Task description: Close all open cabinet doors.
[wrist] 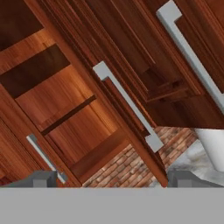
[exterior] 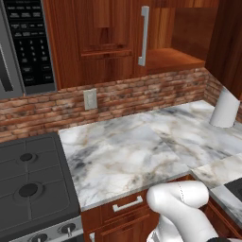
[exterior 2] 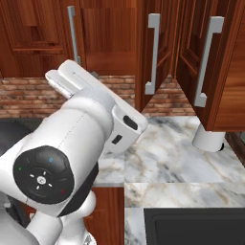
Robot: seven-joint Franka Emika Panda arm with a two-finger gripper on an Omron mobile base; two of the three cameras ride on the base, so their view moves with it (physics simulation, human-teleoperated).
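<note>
plainly, 1 cabinet door stands open over the marble counter (exterior 2: pixel 172 158): the middle door (exterior 2: pixel 143 52) swung edge-on beside the bare shelf (exterior: pixel 172 59); the right door (exterior 2: pixel 217 72) above the white canister (exterior 2: pixel 209 139) is shut. the gripper (wrist: pixel 111 180) faces them with its tips set wide apart, holding nothing. these hinged wooden panels look rigid and probably swing lightly; pushing the flat face near the middle door's bar handle (wrist: pixel 127 105) should serve best.
</note>
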